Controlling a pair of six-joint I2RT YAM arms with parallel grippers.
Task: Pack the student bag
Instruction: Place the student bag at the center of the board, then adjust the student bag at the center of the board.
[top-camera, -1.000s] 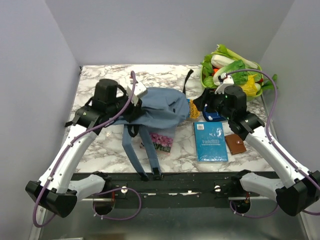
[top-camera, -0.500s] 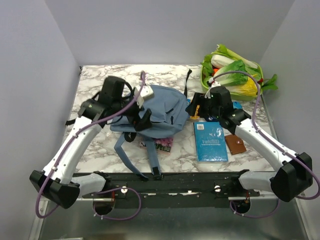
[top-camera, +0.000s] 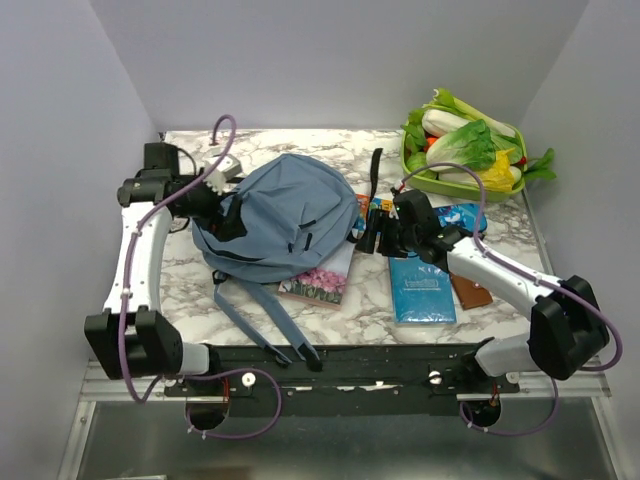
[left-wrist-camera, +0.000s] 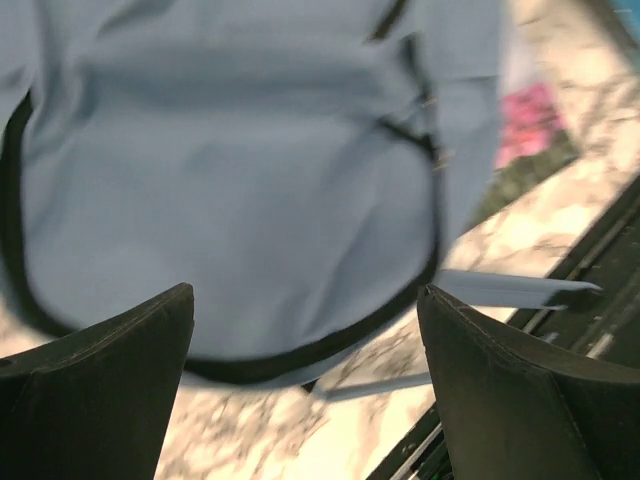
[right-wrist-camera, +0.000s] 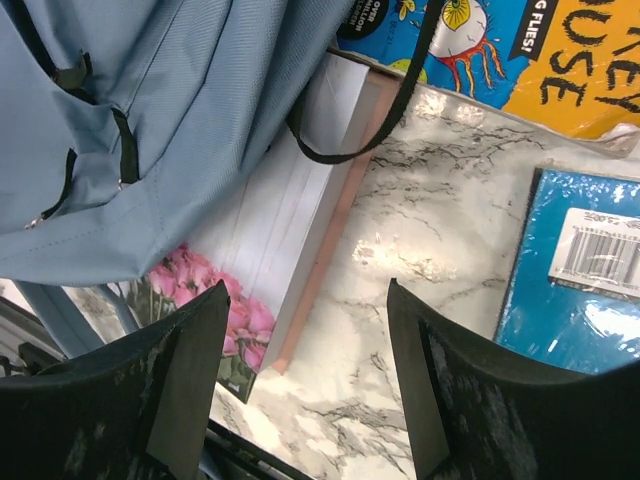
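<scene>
Since the left gripper (top-camera: 230, 213), fingers spread, has dropped the bag (top-camera: 285, 205) flat, packing restarts; right gripper (top-camera: 370, 236), spread too, hovers beside the book (top-camera: 322, 284).

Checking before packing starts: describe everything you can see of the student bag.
The student bag is a soft dusty-blue fabric backpack with black zipper trim. It lies flat on the marble table, two straps trailing toward the near edge, partly covering a flowered book. The open left gripper hovers at its left side.

Bright, even overhead light. The student bag (left-wrist-camera: 250, 180) is blurred in the left wrist view (sharp elsewhere); glare marks the bench (right-wrist-camera: 400, 255) beside it.
</scene>
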